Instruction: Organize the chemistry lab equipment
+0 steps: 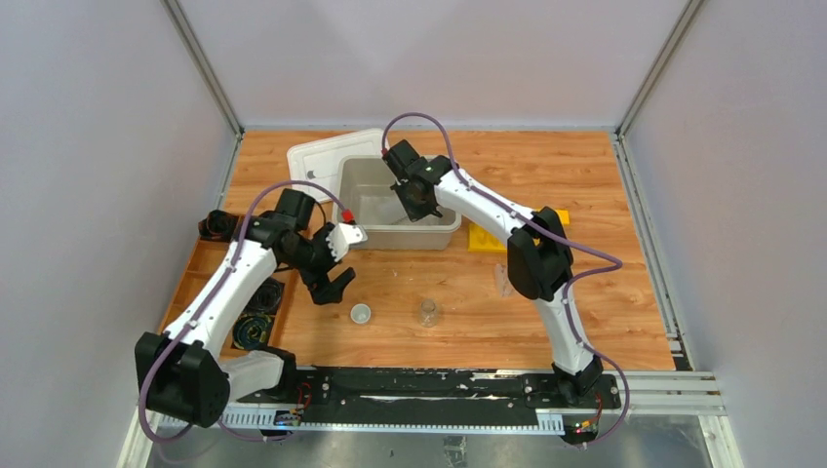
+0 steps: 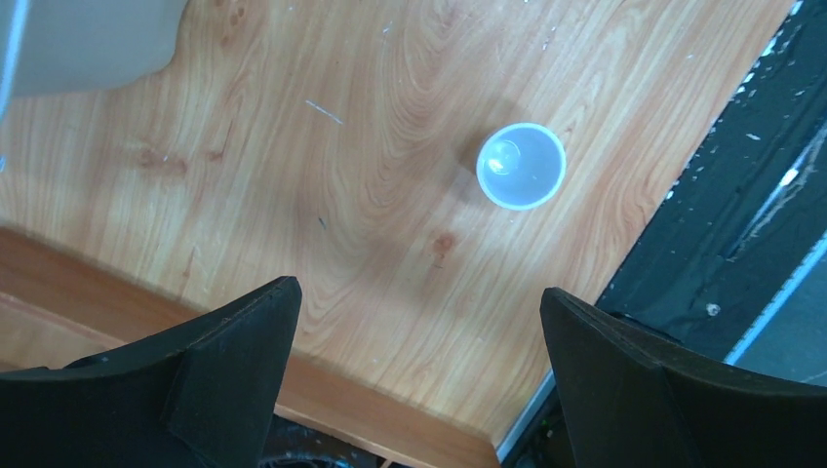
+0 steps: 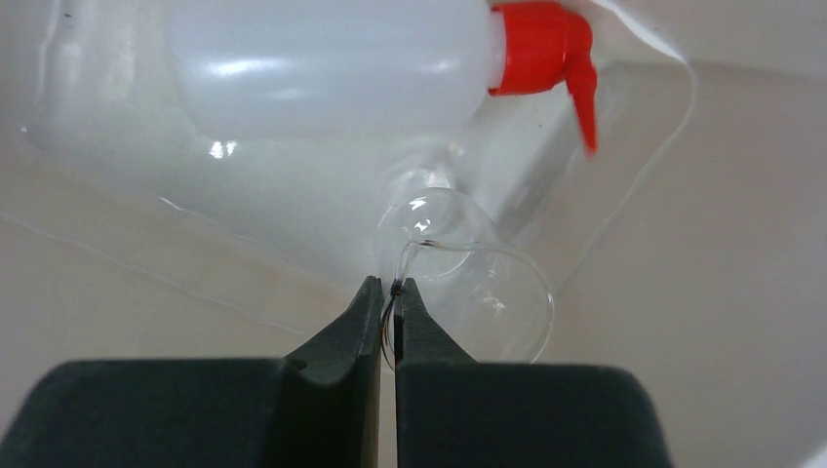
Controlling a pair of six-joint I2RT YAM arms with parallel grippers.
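Where right tool (image 3: 393, 286) pinches rim, beaker (image 3: 502, 297) clear glass.

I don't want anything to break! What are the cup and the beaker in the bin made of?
The cup: probably plastic, milky white, slightly see-through, matte. The beaker: looks like glass, fully clear, thin rim, sharp bright glints; clear plastic is possible.

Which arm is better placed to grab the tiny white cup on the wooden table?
Left: the left gripper hangs open near the tiny white cup, while the right gripper is shut on a clear glass beaker inside the translucent plastic bin.
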